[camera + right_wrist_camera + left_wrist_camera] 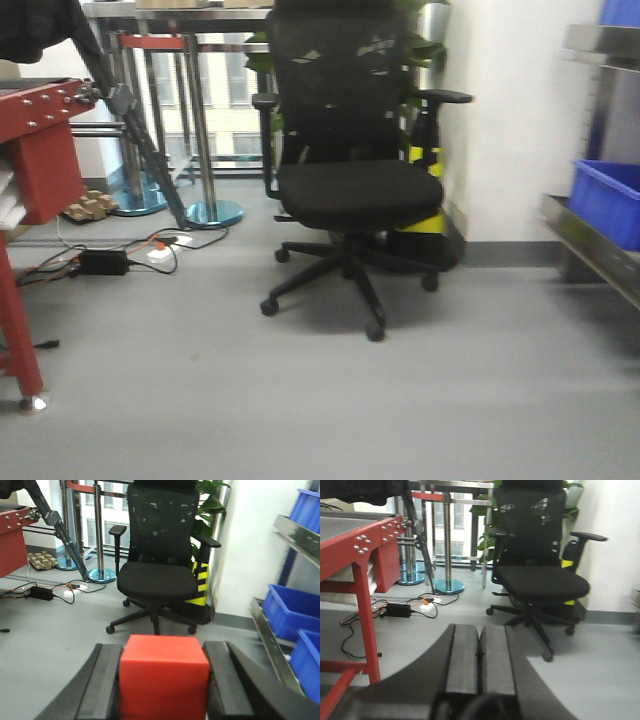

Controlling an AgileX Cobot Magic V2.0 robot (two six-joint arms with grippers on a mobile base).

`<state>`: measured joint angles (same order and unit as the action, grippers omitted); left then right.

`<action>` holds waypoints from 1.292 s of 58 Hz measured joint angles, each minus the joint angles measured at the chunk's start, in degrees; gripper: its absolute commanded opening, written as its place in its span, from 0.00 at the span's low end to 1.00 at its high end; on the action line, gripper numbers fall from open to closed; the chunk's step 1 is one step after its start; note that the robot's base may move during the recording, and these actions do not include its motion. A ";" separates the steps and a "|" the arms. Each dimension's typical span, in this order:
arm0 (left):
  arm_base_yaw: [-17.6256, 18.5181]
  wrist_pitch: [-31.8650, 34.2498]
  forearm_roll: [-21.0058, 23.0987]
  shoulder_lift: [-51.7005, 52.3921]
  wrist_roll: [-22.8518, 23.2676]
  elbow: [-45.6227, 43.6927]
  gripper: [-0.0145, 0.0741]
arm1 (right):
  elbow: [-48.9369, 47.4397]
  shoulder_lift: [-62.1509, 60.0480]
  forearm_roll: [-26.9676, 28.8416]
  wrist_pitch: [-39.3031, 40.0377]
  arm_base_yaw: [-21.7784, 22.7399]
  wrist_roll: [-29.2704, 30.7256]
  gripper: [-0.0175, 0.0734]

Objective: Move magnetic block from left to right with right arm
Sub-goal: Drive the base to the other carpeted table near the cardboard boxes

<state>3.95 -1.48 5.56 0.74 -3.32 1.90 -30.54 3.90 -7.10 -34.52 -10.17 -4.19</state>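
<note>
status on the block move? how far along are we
Pick looks done: the magnetic block sits clamped between the right gripper fingers. In hand: the carry. The right wrist view faces the office chair and floor, with no drop spot in sight, so how far right it is cannot be told. Left to do: set it down and release. The left gripper is shut and empty.

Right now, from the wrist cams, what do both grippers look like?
The left gripper has two flat, rectangular dark-grey pads on a black, outward-curving body. The right gripper is the same build: dark-grey pads, black sloping outer sides. No cables or markings are visible on either.
</note>
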 measured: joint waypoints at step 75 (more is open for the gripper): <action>0.00 0.00 0.00 0.00 0.00 0.00 0.02 | 0.00 0.00 0.00 0.00 0.00 0.00 0.37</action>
<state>3.95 -1.48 5.56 0.74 -3.32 1.90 -30.54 3.90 -7.10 -34.52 -10.17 -4.19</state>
